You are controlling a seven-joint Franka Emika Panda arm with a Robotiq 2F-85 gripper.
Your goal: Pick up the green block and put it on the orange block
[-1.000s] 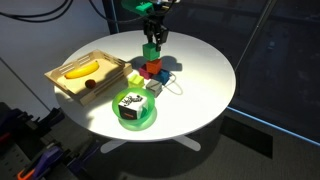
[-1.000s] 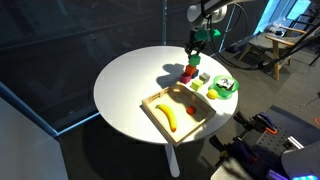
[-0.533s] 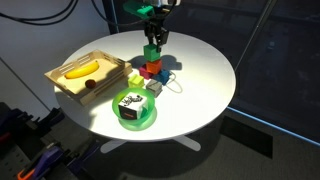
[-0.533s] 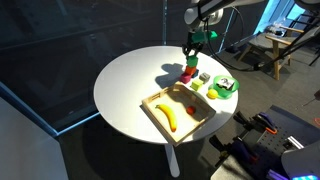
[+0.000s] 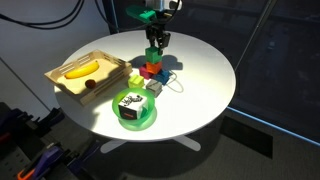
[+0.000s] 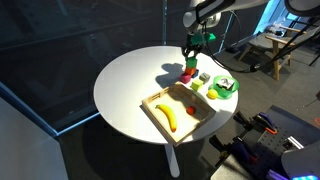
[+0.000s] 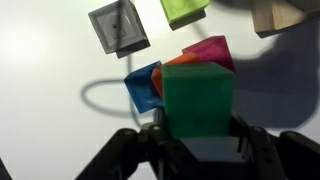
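Note:
The green block [image 5: 152, 55] sits on top of the orange block [image 5: 152, 67] near the middle of the round white table [image 5: 205, 75]. In the wrist view the green block [image 7: 197, 98] fills the space between my fingers and covers most of the orange block [image 7: 177, 62]. My gripper [image 5: 155, 44] comes down from above and is around the green block. It shows in both exterior views, the gripper [image 6: 194, 45] above the green block [image 6: 190, 61].
A blue cube [image 7: 143, 87] and a redder cube [image 7: 210, 52] touch the orange block. A grey cube [image 7: 120, 27] and a pale yellow-green block [image 7: 183, 10] lie close by. A wooden tray [image 5: 68, 85] holds a banana [image 5: 80, 69]. A green bowl [image 5: 135, 112] stands near the table's edge.
The arm above the stack has shifted slightly. The green block has been lowered onto the orange block with the fingers still around it.

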